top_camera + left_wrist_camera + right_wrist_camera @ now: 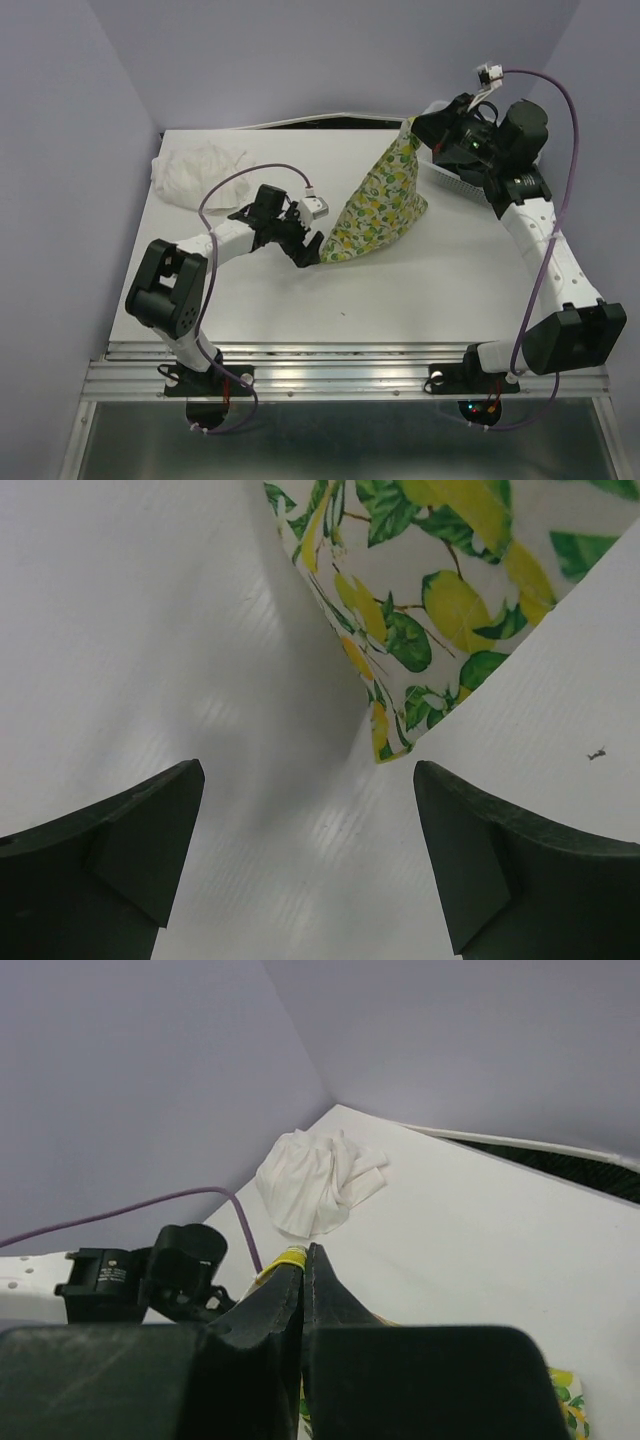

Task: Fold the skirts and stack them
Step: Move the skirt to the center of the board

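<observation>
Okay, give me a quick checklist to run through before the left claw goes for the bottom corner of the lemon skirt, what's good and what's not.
1. Right claw shut on the lemon skirt, top edge lifted: ok.
2. Left claw open wide: ok.
3. Skirt's low corner between the left claw's fingers: not ok, it lies just ahead of them.
4. White skirt apart from the lemon skirt: ok.
5. White skirt folded: not ok, crumpled at the table's far left corner.
</observation>
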Tool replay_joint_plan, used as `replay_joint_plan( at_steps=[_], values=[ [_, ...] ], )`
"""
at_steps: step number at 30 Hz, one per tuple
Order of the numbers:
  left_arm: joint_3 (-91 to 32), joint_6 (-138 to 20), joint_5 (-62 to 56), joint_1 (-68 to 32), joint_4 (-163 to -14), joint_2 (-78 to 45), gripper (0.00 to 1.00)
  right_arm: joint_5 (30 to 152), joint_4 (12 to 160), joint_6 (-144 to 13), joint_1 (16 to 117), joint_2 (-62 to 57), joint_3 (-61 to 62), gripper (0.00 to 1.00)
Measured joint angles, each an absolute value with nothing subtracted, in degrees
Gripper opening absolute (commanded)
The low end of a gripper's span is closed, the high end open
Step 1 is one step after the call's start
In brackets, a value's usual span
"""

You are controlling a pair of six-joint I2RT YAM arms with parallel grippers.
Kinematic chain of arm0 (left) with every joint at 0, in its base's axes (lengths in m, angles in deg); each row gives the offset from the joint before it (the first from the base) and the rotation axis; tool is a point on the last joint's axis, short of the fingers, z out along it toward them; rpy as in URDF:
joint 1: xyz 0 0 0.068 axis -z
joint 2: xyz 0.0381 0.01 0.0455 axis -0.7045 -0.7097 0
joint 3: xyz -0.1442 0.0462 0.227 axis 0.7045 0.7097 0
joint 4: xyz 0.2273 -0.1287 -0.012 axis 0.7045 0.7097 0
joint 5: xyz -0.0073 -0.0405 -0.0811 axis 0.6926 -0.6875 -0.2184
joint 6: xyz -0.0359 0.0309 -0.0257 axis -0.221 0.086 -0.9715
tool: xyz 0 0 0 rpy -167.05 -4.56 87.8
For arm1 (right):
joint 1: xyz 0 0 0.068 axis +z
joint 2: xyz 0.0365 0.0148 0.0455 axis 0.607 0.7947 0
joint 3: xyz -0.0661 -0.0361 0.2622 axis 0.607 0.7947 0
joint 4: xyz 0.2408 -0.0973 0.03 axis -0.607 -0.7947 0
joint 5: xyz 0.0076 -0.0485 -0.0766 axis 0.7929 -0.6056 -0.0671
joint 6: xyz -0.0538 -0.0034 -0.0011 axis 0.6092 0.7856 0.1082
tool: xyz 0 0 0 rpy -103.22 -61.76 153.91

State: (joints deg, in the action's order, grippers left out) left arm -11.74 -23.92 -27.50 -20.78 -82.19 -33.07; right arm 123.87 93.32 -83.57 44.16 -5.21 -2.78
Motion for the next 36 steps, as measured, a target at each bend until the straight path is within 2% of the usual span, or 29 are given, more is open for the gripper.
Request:
replay_joint_plan(
  at_steps=[10,13,16,17,20,22,23,24,29,36],
  values=[
    [-12.64,-25.1,-36.96,-18.59,-87.41,-38.45,0.98,123.59,93.28,-84.22,44.16,-4.88,-5.6,0.01],
    [-12.61,-27.53,-38.88,-18.59,-91.76,-38.45,0.89,123.19,93.08,-84.24,44.16,-4.84,-5.73,0.01],
    [-12.11,-29.43,-39.32,-18.46,-96.26,-38.12,0.7,122.12,92.45,-84.22,44.16,-4.77,-6.85,0.01],
    [-11.83,-30.21,-39.19,-18.35,-97.18,-37.88,0.61,121.86,92.43,-84.24,44.16,-4.77,-7.17,0.01],
    [-11.43,-32.14,-38.64,-17.83,-99.17,-37.59,0.53,120.53,92.34,-84.27,44.16,-4.77,-8.81,0.01],
    [-11.41,-33.27,-38.1,-17.61,-99.87,-37.59,0.3,119.74,92.32,-84.29,44.16,-4.77,-9.93,0.01],
    [-11.41,-34.0,-37.68,-17.46,-100.02,-37.55,0.06,119.32,92.34,-84.27,44.16,-4.77,-10.56,0.01],
    [-11.41,-34.15,-37.35,-17.39,-100.06,-37.51,0.0,119.08,92.34,-84.24,44.16,-4.77,-10.95,0.01],
    [-12.48,-33.97,-32.78,-17.94,-94.43,-33.94,0.0,115.15,90.7,-80.92,44.2,-5.41,-11.94,0.01],
    [-20.79,-27.09,-21.09,-22.77,-78.56,-16.9,0.0,99.89,85.48,-66.43,44.2,-13.54,-9.84,0.01]
  ],
)
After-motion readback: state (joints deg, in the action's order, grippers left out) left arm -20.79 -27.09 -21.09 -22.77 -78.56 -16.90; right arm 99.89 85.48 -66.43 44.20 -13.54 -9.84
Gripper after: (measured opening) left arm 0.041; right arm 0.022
